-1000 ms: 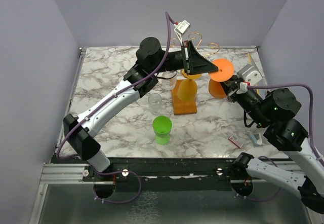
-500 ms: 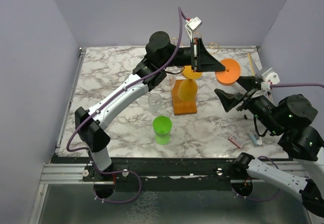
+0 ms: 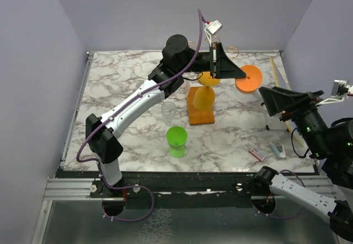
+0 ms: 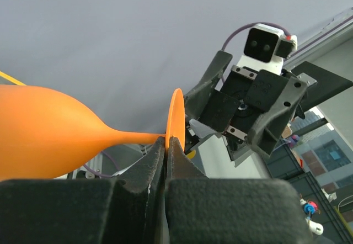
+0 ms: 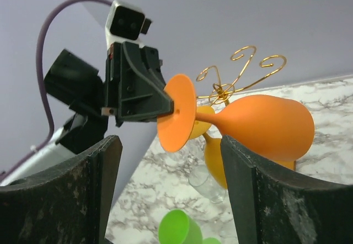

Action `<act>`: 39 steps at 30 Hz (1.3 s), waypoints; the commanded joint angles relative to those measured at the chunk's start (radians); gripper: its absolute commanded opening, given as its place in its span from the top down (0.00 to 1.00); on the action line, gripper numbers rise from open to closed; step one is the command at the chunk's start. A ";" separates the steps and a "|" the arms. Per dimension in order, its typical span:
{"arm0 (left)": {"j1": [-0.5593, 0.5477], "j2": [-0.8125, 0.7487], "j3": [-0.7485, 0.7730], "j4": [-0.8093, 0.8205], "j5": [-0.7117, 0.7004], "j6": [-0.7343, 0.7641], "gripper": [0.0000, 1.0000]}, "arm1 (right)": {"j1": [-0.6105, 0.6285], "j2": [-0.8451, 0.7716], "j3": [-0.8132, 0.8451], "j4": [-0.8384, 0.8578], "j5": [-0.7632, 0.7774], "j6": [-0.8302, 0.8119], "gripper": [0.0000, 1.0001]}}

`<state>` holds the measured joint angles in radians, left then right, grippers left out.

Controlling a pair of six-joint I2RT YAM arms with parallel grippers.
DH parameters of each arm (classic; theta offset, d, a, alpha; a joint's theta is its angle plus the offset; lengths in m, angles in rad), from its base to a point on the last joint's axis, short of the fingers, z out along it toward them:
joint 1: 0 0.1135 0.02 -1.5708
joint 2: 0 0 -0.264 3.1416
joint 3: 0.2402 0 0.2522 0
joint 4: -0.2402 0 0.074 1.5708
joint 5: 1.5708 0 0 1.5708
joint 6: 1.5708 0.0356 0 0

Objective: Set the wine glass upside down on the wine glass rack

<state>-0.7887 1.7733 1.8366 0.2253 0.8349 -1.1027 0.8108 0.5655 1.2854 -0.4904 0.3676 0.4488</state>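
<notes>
The orange wine glass is held in the air by the left gripper, which is shut on the rim of the glass's round foot; only that thin edge is pinched. The glass is carried with its foot up and its bowl down. In the right wrist view the foot faces the left gripper and the bowl points away to the right of the picture.

The wine glass rack is seen just behind the stem there, its gold curls rising above the bowl. In the top view its wooden base lies below and to the left of the foot. The glass is therefore judged to be close beside the rack but not yet hung: the stem has to be slid into a free curl. The left arm is the one at the rack. The right gripper is open and holds nothing.

A yellow glass hangs bowl-down over the base. A clear glass and a green cup stand on the worktop.

From above, the bowl is hidden behind the foot, and much of the rack's stem is covered by the left wrist. Whether the glass's stem touches a curl cannot be told, nor can it be made out which curl is free.
</notes>
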 commanded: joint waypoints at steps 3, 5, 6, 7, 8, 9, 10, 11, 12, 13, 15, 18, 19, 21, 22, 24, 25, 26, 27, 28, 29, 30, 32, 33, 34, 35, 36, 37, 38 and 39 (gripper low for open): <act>0.000 -0.010 0.011 0.059 0.037 -0.012 1.00 | 0.006 0.065 -0.004 0.072 0.184 0.186 0.27; 0.000 -0.015 0.004 0.066 0.039 -0.020 1.00 | 0.007 0.083 -0.015 0.119 0.170 0.193 0.35; 0.000 -0.020 -0.003 0.070 0.039 -0.025 1.00 | 0.006 0.092 -0.021 0.137 0.162 0.198 0.41; 0.001 -0.025 -0.009 0.074 0.037 -0.028 1.00 | 0.007 0.103 -0.029 0.156 0.151 0.203 0.47; 0.000 -0.032 -0.014 0.077 0.035 -0.029 1.00 | 0.007 0.112 -0.039 0.177 0.139 0.209 0.51; 0.001 -0.038 -0.018 0.079 0.035 -0.027 1.00 | 0.006 0.121 -0.048 0.196 0.132 0.218 0.56; 0.001 -0.042 -0.023 0.081 0.035 -0.025 1.00 | 0.007 0.125 -0.060 0.210 0.134 0.232 0.61; 0.001 -0.047 -0.028 0.082 0.035 -0.025 1.00 | 0.007 0.124 -0.076 0.232 0.138 0.239 0.67; 0.001 -0.051 -0.034 0.082 0.035 -0.025 1.00 | 0.006 0.120 -0.093 0.251 0.146 0.246 0.73; 0.000 -0.054 -0.040 0.083 0.035 -0.025 1.00 | 0.005 0.114 -0.111 0.270 0.159 0.255 0.84; 0.000 -0.058 -0.056 0.087 0.038 -0.027 1.00 | 0.007 0.102 -0.150 0.315 0.182 0.264 0.98; 0.000 -0.063 -0.082 0.107 0.038 -0.046 0.85 | 0.007 0.101 -0.175 0.333 0.237 0.270 0.99; 0.000 -0.065 -0.088 0.114 0.037 -0.050 0.77 | 0.007 0.104 -0.175 0.330 0.263 0.271 0.99; 0.001 -0.071 -0.095 0.117 0.030 -0.047 0.61 | 0.006 0.110 -0.171 0.326 0.307 0.264 0.99; 0.002 -0.074 -0.099 0.117 0.025 -0.045 0.54 | 0.007 0.111 -0.168 0.324 0.327 0.259 0.99; 0.007 -0.080 -0.107 0.118 0.012 -0.040 0.43 | 0.007 0.111 -0.165 0.328 0.365 0.249 0.99; 0.011 -0.082 -0.112 0.118 0.006 -0.040 0.39 | 0.007 0.112 -0.166 0.336 0.381 0.239 0.99; 0.016 -0.085 -0.119 0.117 0.002 -0.040 0.36 | 0.007 0.112 -0.166 0.346 0.394 0.230 0.99; 0.024 -0.089 -0.126 0.117 -0.006 -0.040 0.33 | 0.007 0.113 -0.166 0.353 0.408 0.218 0.99; 0.030 -0.094 -0.137 0.118 -0.014 -0.041 0.31 | 0.007 0.119 -0.164 0.357 0.425 0.211 0.99; 0.039 -0.100 -0.147 0.117 -0.022 -0.039 0.30 | 0.007 0.127 -0.161 0.356 0.446 0.215 0.99; 0.047 -0.108 -0.157 0.117 -0.031 -0.036 0.28 | 0.007 0.137 -0.158 0.354 0.468 0.225 0.99; 0.066 -0.122 -0.172 0.118 -0.043 -0.021 0.25 | 0.006 0.159 -0.160 0.363 0.503 0.230 0.99; 0.075 -0.129 -0.177 0.118 -0.040 -0.009 0.25 | 0.006 0.174 -0.168 0.396 0.513 0.207 0.99; 0.088 -0.134 -0.178 0.118 -0.034 0.005 0.24 | 0.006 0.193 -0.170 0.427 0.523 0.189 0.99; 0.103 -0.138 -0.180 0.118 -0.028 0.014 0.24 | 0.006 0.218 -0.169 0.455 0.526 0.162 0.99; 0.118 -0.144 -0.186 0.118 -0.025 0.021 0.23 | 0.006 0.246 -0.160 0.479 0.526 0.132 0.99; 0.141 -0.152 -0.195 0.118 -0.025 0.025 0.23 | 0.007 0.279 -0.147 0.510 0.527 0.116 0.99; 0.159 -0.164 -0.203 0.118 -0.022 0.029 0.22 | 0.006 0.309 -0.131 0.526 0.529 0.096 0.99; 0.177 -0.174 -0.212 0.118 -0.019 0.030 0.22 | 0.005 0.343 -0.120 0.564 0.526 0.069 0.99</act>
<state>-0.6765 1.6676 1.6535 0.3164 0.8219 -1.1133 0.8124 0.8051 1.1233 -0.0658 0.8375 0.6197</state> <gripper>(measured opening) 0.773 0.022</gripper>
